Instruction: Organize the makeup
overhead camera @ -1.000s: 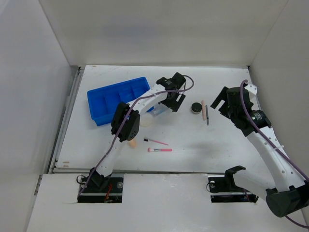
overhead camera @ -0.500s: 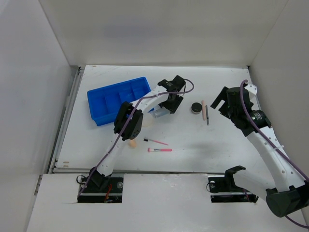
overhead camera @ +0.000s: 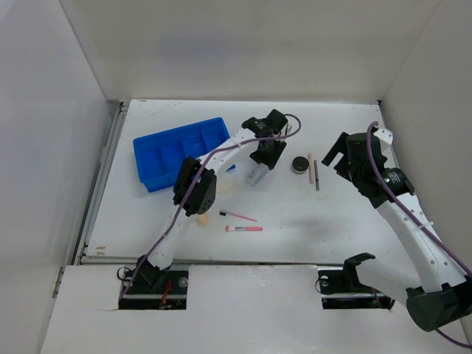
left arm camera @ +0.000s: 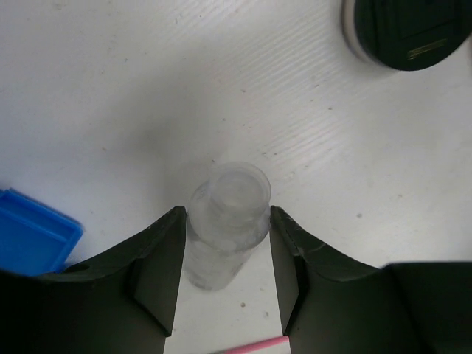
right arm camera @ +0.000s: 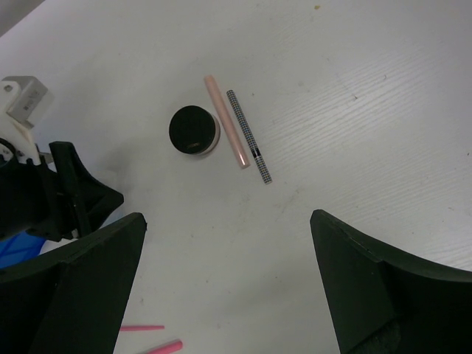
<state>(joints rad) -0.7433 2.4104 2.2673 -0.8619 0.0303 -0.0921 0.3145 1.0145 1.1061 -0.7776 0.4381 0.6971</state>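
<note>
Jaws of the left gripper (left arm camera: 227, 214) are pinching the clear bottle (left arm camera: 225, 251) between the blue tray (overhead camera: 166, 151) and the black jar (overhead camera: 299, 164). The right gripper (right arm camera: 227, 219) is gaping wide (holding nothing). The pickup is looking under way, calling next for a steady lift toward a tray compartment.

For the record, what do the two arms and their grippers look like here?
The left arm and right arm have white links, bulky black joint housings and a purple cable running along each. The left gripper and right gripper carry plain matte black, wedge-shaped fingers. No markings are legible.
</note>
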